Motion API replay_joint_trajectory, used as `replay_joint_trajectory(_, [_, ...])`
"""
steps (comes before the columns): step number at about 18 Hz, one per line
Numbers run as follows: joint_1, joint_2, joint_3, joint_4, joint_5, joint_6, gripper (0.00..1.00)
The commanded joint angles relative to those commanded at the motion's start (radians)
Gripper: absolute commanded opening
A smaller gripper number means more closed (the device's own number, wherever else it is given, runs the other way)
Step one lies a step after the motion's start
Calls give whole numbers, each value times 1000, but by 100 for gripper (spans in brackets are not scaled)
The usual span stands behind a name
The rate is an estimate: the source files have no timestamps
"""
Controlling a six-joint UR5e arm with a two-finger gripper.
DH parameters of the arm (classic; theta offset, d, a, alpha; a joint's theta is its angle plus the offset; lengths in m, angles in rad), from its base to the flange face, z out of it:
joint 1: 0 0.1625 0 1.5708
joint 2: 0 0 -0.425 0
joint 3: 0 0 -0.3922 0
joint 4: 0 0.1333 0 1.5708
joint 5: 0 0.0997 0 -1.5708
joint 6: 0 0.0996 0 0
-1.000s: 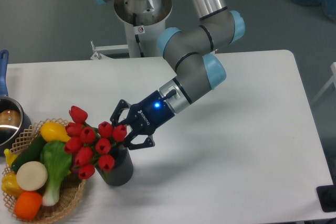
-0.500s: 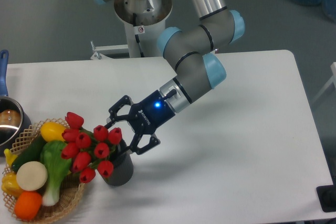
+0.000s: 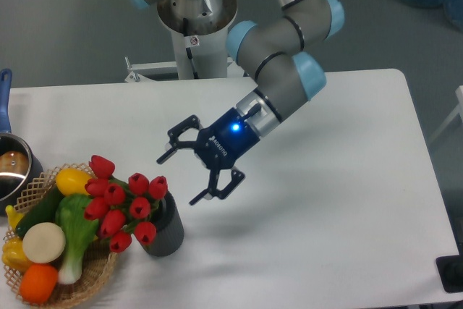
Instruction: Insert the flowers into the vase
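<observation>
Gripper [image 3: 194, 177] now backed off up-right, jaws wide open, flowers [image 3: 123, 200] lower-left, apart, in vase [image 3: 165, 231].

pincer [image 3: 189, 175]: opened, drawn back up-right, clear of flowers [image 3: 123, 202] | flowers: released, leaning left from vase [image 3: 165, 231]

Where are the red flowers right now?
The flowers sit in the dark vase at the table's front left, leaning over the wicker basket, with the open hand up to their right.
</observation>
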Motion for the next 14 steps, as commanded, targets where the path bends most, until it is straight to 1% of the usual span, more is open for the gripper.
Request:
replay_joint_trajectory(2, [23,9,8,0,89,0,100])
replay_joint_trajectory(3, [35,9,9,0,111,0,100])
replay_joint_trajectory(6, [80,11,14,0,122,9,100])
replay_joint_trajectory(9, [129,14,21,0,149,95,100])
replay_joint_trajectory(10, [138,15,21,0,187,109,100])
replay_joint_trajectory(11, [144,15,25,0,251,120,100])
replay_joint_trajectory(12, [153,20,28,0,337,130,100])
replay_joint_trajectory(13, [166,28,31,2,463,139,100])
replay_joint_trajectory(14, [169,28,34,0,514,137,100])
